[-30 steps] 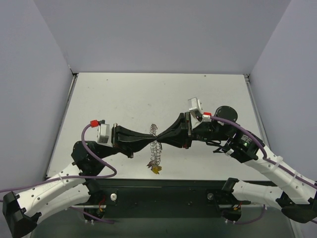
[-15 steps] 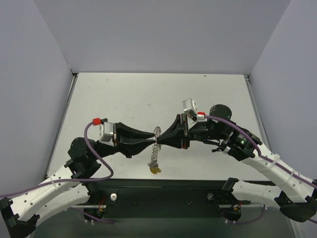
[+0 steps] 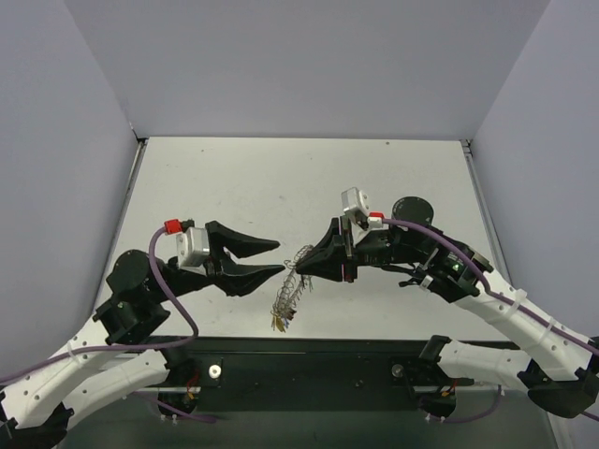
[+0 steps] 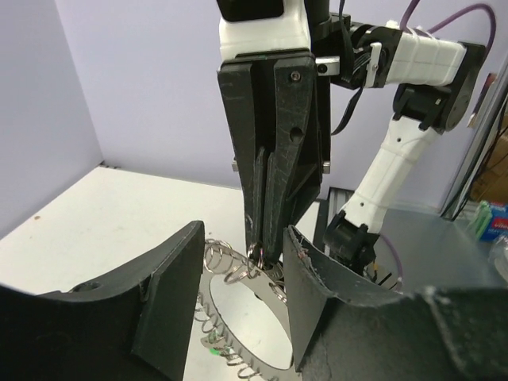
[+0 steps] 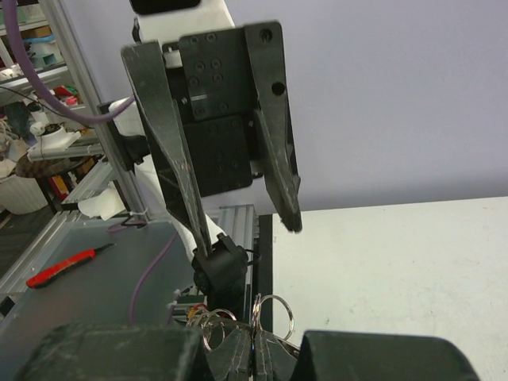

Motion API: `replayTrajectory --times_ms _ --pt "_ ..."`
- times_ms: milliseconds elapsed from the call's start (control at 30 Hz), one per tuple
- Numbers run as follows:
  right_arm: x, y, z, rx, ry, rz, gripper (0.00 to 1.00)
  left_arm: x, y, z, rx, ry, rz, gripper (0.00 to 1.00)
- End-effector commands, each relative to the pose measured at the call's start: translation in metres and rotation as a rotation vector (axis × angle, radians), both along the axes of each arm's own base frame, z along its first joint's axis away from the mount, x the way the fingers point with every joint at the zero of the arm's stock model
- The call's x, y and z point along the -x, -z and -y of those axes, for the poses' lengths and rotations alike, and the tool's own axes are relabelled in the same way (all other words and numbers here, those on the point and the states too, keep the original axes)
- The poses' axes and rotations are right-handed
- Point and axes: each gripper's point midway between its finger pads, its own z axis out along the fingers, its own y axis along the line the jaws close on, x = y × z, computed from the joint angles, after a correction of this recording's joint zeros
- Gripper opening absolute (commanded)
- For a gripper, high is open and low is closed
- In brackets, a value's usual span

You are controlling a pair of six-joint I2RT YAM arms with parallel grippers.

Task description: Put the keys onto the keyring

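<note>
The keyring (image 3: 292, 285), a silvery coiled wire ring, hangs slanting down from my right gripper (image 3: 301, 266), which is shut on its upper end. Small keys (image 3: 280, 323), one yellowish, dangle at the ring's lower end. My left gripper (image 3: 280, 256) stands open just left of the ring and touches nothing. The left wrist view shows the keyring (image 4: 238, 317) between my open fingers (image 4: 171, 294), a green key head (image 4: 213, 347) low on it, and the right gripper (image 4: 266, 252) pinching its top. In the right wrist view, the right gripper (image 5: 254, 344) is shut on the keyring (image 5: 274, 316).
The white table (image 3: 234, 187) is walled at the back and both sides. A black rail (image 3: 309, 360) runs along the near edge under the ring. Off the table, a red tool (image 5: 59, 268) lies on a grey bench.
My left gripper has opened, let go of the keyring and drawn back to the left. The ring now hangs from the right gripper alone, its lower end swung slightly left.
</note>
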Motion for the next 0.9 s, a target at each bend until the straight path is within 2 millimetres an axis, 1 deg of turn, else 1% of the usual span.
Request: replayTrajectory --times_ms 0,33,67,100,133,167,200,233,267,300,333,367,500,567,633,700,733,800,833,867 --pt "0.006 -0.039 0.003 -0.09 -0.042 0.099 0.0 0.001 -0.01 -0.01 -0.152 -0.036 0.038 0.54" --pt "0.006 -0.034 0.004 -0.068 -0.044 0.107 0.0 -0.002 -0.005 -0.006 -0.196 -0.03 0.028 0.54" --pt "0.006 -0.03 0.005 -0.049 -0.041 0.099 0.0 0.001 0.004 -0.005 -0.26 -0.005 0.0 0.55" --pt "0.006 -0.031 0.006 -0.043 -0.044 0.101 0.0 0.003 -0.008 -0.007 -0.272 0.0 0.033 0.56" --pt "0.007 -0.027 0.006 -0.024 -0.045 0.098 0.0 0.002 -0.005 -0.001 -0.311 0.02 0.017 0.56" --pt "0.006 -0.025 0.007 -0.013 -0.045 0.098 0.0 0.005 0.007 -0.001 -0.372 0.049 -0.015 0.58" --pt "0.006 -0.025 0.008 -0.006 -0.044 0.098 0.0 0.008 -0.005 -0.002 -0.378 0.06 0.007 0.59" --pt "0.007 -0.021 0.009 0.015 -0.046 0.088 0.0 0.004 0.002 0.005 -0.422 0.078 -0.016 0.59" --pt "0.006 -0.019 0.01 0.025 -0.045 0.094 0.0 0.008 0.013 0.004 -0.479 0.11 -0.053 0.6" --pt "0.005 -0.019 0.01 0.032 -0.046 0.094 0.0 0.009 0.014 0.006 -0.504 0.128 -0.054 0.61" --pt "0.006 -0.014 0.012 0.053 -0.047 0.081 0.0 0.006 0.013 0.011 -0.527 0.142 -0.065 0.61" --pt "0.005 -0.012 0.012 0.062 -0.047 0.083 0.0 0.011 0.02 0.011 -0.566 0.174 -0.087 0.62" --pt "0.003 -0.006 0.013 0.09 -0.042 0.073 0.0 0.013 0.033 0.021 -0.647 0.256 -0.141 0.62" --pt "0.003 -0.004 0.014 0.096 -0.041 0.071 0.0 0.011 0.038 0.025 -0.673 0.272 -0.157 0.6" --pt "0.003 -0.002 0.014 0.103 -0.042 0.067 0.0 0.009 0.039 0.028 -0.68 0.277 -0.158 0.56" --pt "0.002 0.0 0.014 0.107 -0.039 0.064 0.0 0.012 0.037 0.028 -0.682 0.293 -0.149 0.51" --pt "0.003 0.0 0.014 0.107 -0.041 0.066 0.0 0.012 0.04 0.029 -0.697 0.304 -0.162 0.47" --pt "0.002 0.001 0.014 0.11 -0.036 0.064 0.0 0.009 0.042 0.031 -0.711 0.306 -0.164 0.43" --pt "0.002 0.002 0.014 0.111 -0.038 0.063 0.0 0.01 0.044 0.031 -0.718 0.311 -0.169 0.37" --pt "0.002 0.003 0.014 0.113 -0.038 0.063 0.0 0.009 0.045 0.031 -0.723 0.31 -0.17 0.34"
